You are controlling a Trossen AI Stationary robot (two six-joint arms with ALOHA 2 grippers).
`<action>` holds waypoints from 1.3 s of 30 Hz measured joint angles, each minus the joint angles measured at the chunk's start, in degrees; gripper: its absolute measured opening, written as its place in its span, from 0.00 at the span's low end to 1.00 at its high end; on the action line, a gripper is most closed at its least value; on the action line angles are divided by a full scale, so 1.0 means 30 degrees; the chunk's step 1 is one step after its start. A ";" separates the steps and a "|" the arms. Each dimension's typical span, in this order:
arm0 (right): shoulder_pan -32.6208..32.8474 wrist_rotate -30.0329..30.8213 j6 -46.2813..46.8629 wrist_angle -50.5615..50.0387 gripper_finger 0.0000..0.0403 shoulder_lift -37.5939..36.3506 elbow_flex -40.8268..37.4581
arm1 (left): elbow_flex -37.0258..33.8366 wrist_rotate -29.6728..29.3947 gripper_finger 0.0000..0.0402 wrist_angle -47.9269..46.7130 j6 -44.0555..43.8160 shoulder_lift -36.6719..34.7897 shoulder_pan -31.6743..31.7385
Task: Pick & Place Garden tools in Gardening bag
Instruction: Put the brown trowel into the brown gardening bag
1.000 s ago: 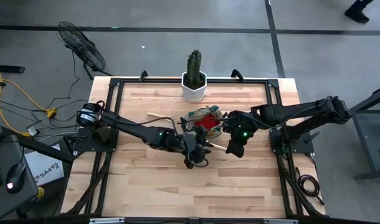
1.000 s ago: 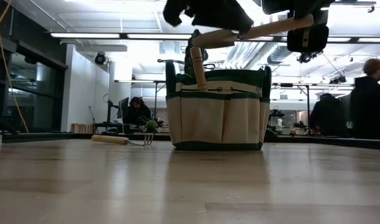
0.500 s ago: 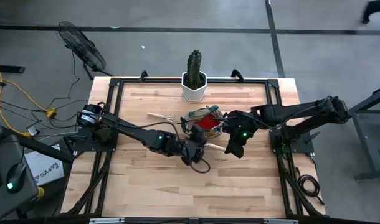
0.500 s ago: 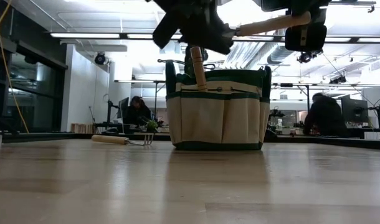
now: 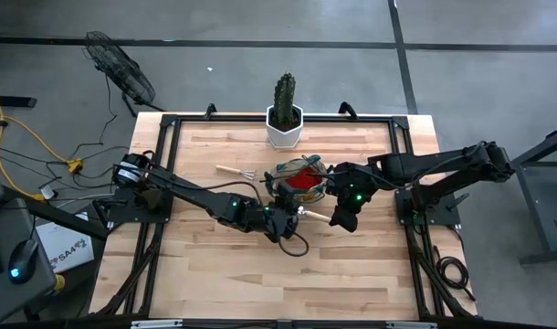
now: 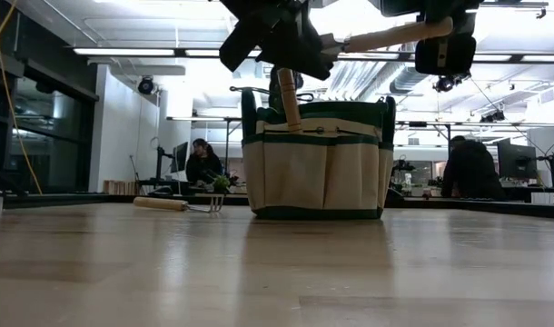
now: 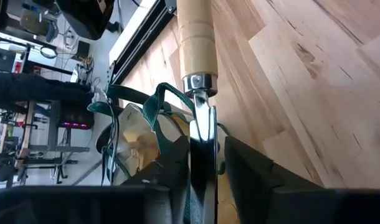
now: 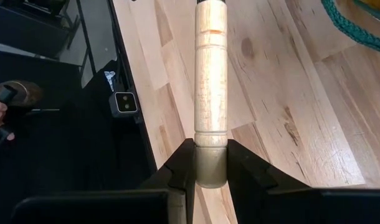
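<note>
**Left gripper closes on the trowel the right one holds beside the gardening bag**

You see the trowel (image 6: 386,36) held in the air, lying almost level, just in front of the gardening bag (image 6: 315,163). The right gripper (image 8: 210,177) is clenched on the end of its wooden handle. The left gripper (image 7: 205,180) is closing on the metal shaft at the other end, with the bag close behind it in the left wrist view.

In the high view, the two grippers meet at the front side of the bag (image 5: 299,179), and something red (image 5: 302,180) lies inside it. A second wooden handle (image 6: 289,98) stands up from the bag's front pocket. The mini rake (image 5: 234,171) rests on the table (image 5: 215,265), to the left of the bag and apart from it. The cactus (image 5: 284,96) in its white pot stands at the far edge.
</note>
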 joint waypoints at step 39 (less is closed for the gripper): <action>-0.0017 -0.1065 -0.1529 -0.0512 0.29 -0.0182 0.0000 | 0.0000 0.0249 0.00 -0.0621 -0.0669 0.0000 0.0018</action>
